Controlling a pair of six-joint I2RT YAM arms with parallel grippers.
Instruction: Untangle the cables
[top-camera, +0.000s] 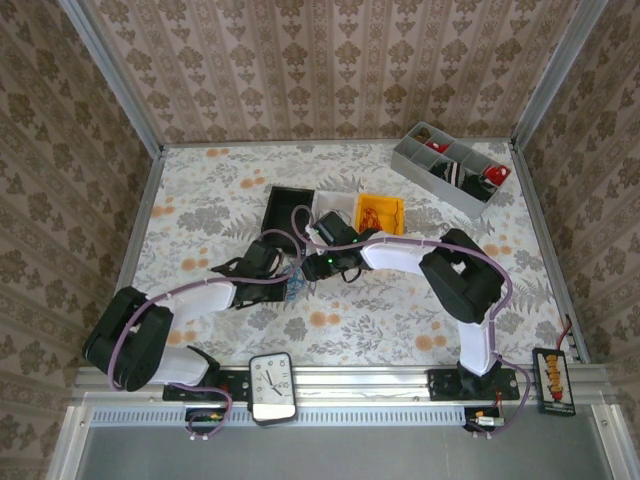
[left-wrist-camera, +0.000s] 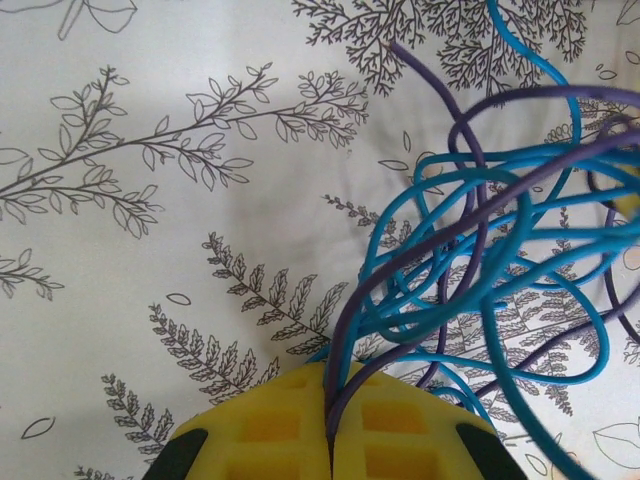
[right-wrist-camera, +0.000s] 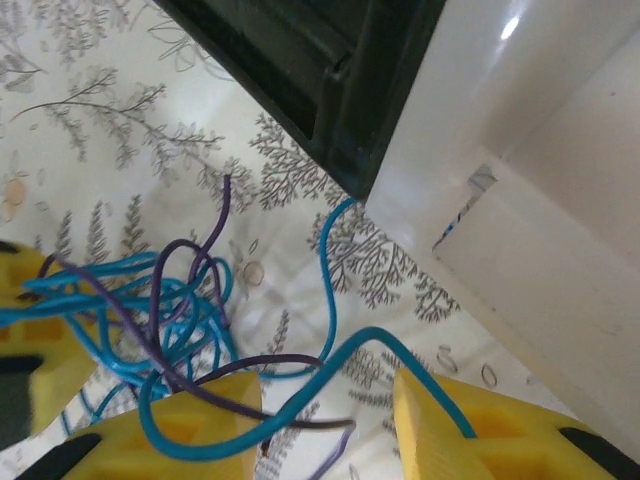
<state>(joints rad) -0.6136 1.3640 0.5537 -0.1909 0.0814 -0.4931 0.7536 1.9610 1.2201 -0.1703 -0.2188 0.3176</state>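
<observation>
A tangle of blue cable (left-wrist-camera: 470, 260) and dark grey, purplish-looking cable (left-wrist-camera: 440, 110) lies on the floral tablecloth; it is small in the top view as the cables (top-camera: 293, 287). The red cable is in the yellow box. My left gripper (left-wrist-camera: 330, 395) is shut, with two dark grey strands pinched in the seam between its yellow fingers. My right gripper (right-wrist-camera: 330, 430) stands open right beside the clump. A blue cable loop (right-wrist-camera: 330, 370) and a dark grey strand (right-wrist-camera: 290, 362) cross its gap. In the top view the left gripper (top-camera: 278, 268) and right gripper (top-camera: 310, 266) meet mid-table.
A black tray (top-camera: 290, 208), a white box (top-camera: 330, 203) and a yellow box (top-camera: 380, 213) stand just behind the grippers; the tray (right-wrist-camera: 300, 70) and white box (right-wrist-camera: 530, 180) loom close in the right wrist view. A grey divided bin (top-camera: 450, 168) sits far right. A clock (top-camera: 272, 385) is on the front rail.
</observation>
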